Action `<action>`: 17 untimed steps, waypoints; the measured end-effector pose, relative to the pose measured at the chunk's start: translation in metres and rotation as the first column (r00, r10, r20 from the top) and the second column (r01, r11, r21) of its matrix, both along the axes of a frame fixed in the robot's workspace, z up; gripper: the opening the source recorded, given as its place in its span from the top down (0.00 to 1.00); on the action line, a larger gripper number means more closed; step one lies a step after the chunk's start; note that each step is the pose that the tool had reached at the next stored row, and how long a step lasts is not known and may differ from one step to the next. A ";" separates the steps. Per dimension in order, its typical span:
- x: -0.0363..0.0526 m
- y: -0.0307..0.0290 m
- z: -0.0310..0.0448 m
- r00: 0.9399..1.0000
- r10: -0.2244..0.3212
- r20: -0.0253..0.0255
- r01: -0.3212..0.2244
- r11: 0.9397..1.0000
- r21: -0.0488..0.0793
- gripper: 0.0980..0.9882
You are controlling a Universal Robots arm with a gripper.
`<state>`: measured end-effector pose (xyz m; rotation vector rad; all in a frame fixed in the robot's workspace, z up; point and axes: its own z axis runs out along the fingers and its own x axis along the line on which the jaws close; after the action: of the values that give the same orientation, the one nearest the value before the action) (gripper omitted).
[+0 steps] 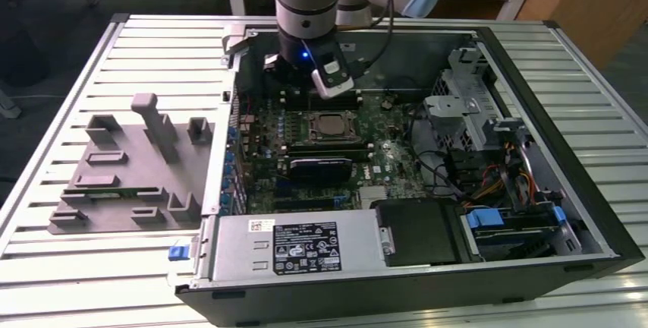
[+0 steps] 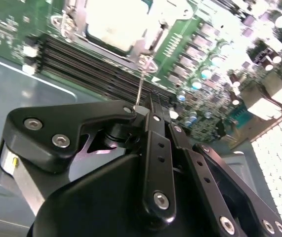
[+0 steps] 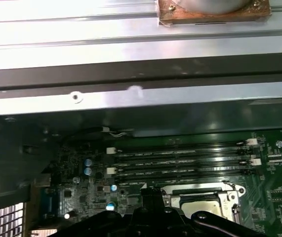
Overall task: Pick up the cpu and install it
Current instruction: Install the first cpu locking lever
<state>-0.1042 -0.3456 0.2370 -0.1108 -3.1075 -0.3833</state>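
The cpu [image 1: 329, 125] lies flat in its socket on the motherboard [image 1: 390, 146], its silver top facing up and a metal socket frame [image 2: 163, 22] around its edges. In the second wrist view it lies just beyond the rows of memory slots [image 3: 180, 160]. So the picking up and the placing look done: the chip is out of the gripper and sits square in its seat. The gripper [image 2: 148, 109] hangs just above the board on the far side of the slots from the cpu, inside the open computer case [image 1: 526, 62]. Its two fingers look drawn together, with no chip between them. A thin wire lever [image 2: 141, 81] rises from the corner of the socket up to the fingertips. Whether the tips pinch it or only touch it I cannot tell. Since that lever stands up rather than lying along the socket, I judge that the locking of the chip is the part left undone. A black heatsink [image 1: 319, 167] sits on the board near the cpu, on its side toward the power supply [image 1: 294, 244]. The grey fixture tray [image 1: 121, 176] lies on the slatted table [image 1: 61, 267], outside the case, on the exterior view's left.
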 end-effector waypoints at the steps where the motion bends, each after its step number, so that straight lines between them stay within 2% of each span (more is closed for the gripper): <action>1: 0.0030 0.0000 0.0000 1.000 0.000 0.000 0.000 1.000 0.000 0.99; 12: 0.0309 0.0000 -0.0001 1.000 -0.008 0.000 0.008 1.000 -0.002 0.99; 17: 0.0320 0.0000 -0.0001 1.000 -0.008 0.000 0.008 1.000 -0.003 0.99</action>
<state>-0.0722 -0.3457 0.2369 -0.1233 -3.1085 -0.3793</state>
